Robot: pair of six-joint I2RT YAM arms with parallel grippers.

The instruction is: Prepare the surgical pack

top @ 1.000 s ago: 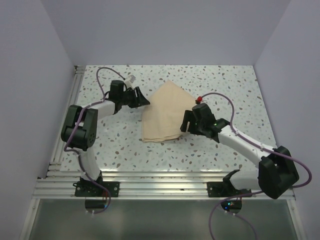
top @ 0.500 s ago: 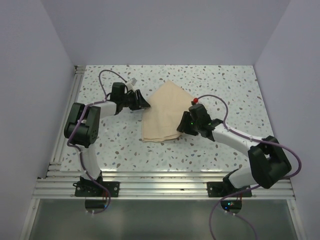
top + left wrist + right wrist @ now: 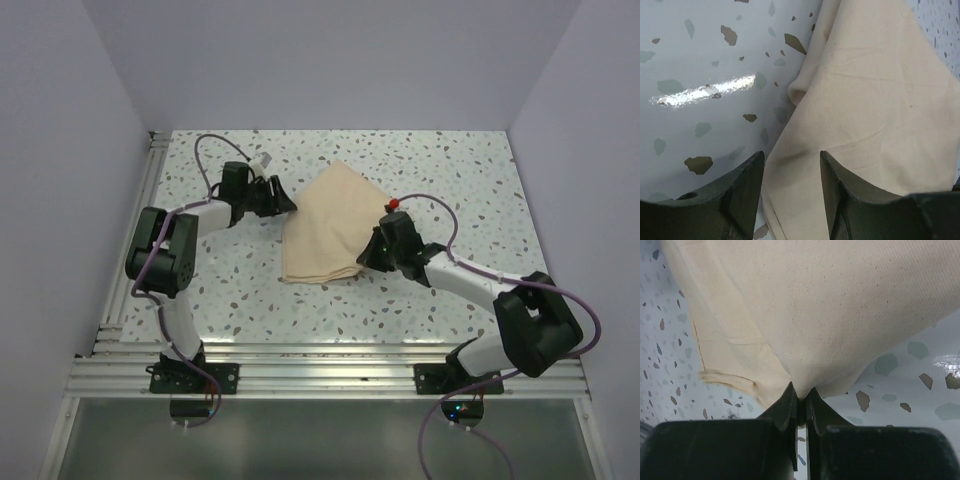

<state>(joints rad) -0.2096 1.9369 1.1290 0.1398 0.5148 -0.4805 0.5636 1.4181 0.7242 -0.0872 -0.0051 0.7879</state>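
Note:
Of the surgical pack I see the beige wrap sheet [image 3: 325,225], lying folded in the middle of the table. My left gripper [image 3: 290,203] sits low at its upper-left edge. In the left wrist view its jaws stand open [image 3: 791,160], with the sheet's edge [image 3: 875,100] lying flat between and below the fingers. My right gripper [image 3: 368,255] is at the sheet's lower-right corner. Seen from the right wrist, that gripper [image 3: 801,392] is shut on a pinched fold of the sheet [image 3: 840,300], which pulls up into a peak at the fingertips.
The speckled tabletop [image 3: 450,180] runs round the sheet on all sides. An aluminium rail [image 3: 135,240] lines the left edge and another the near edge [image 3: 320,355]. Plain walls close in the left, back and right. Purple cables loop over both arms.
My right gripper has slid left onto the sheet's lower-right corner and gone from wide open to shut on the cloth. The left gripper has barely shifted at the upper-left edge.

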